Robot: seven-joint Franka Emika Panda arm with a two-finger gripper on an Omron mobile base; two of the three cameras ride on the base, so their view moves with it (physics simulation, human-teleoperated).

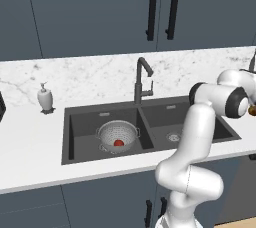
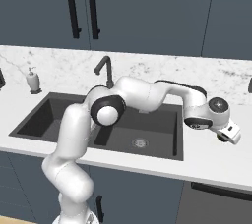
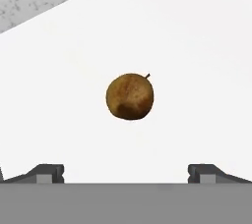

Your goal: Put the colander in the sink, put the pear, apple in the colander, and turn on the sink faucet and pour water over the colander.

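The yellowish-brown pear (image 3: 130,96) lies on the white counter, straight ahead of my gripper (image 3: 127,174) in the hand view. Its fingertips (image 3: 49,173) stand wide apart, open, with nothing between them, and are still short of the fruit. In the right base view the hand (image 2: 227,133) hangs over the counter just right of the sink (image 2: 147,129). The silver colander (image 1: 117,133) sits in the left basin of the dark sink (image 1: 80,132), and the red apple (image 1: 118,143) rests inside it. Behind the divider stands the dark faucet (image 1: 142,79); no water shows.
A white soap dispenser (image 1: 45,97) stands on the counter left of the sink. The marble backsplash and dark upper cabinets close off the back. My own arm (image 1: 200,137) arches across the right basin.
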